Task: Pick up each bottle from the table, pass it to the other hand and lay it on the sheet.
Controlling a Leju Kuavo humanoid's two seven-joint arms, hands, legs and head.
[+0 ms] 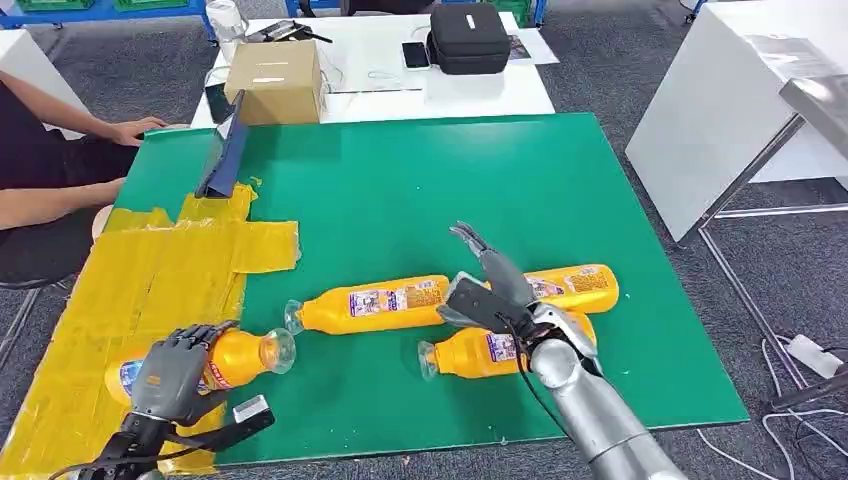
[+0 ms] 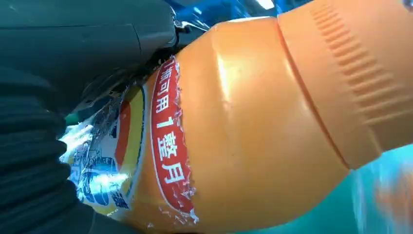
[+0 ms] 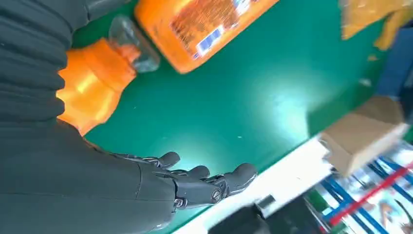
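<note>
Green table point(image 1: 420, 190) — cardboard box point(image 1: 275, 80), person's arm point(image 1: 60, 195) nearby.

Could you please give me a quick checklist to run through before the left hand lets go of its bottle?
1. Left hand grips the held bottle: ok.
2. Held bottle over the yellow sheet: partly; its cap end reaches over the green table: not ok.
3. Held bottle resting on the surface: cannot tell.
4. Right hand open, holding nothing: ok.
5. Three bottles still on the green table, the nearest below the right hand: ok.
6. Person's hand at the table's far corner, away from the drop spot: ok.
</note>
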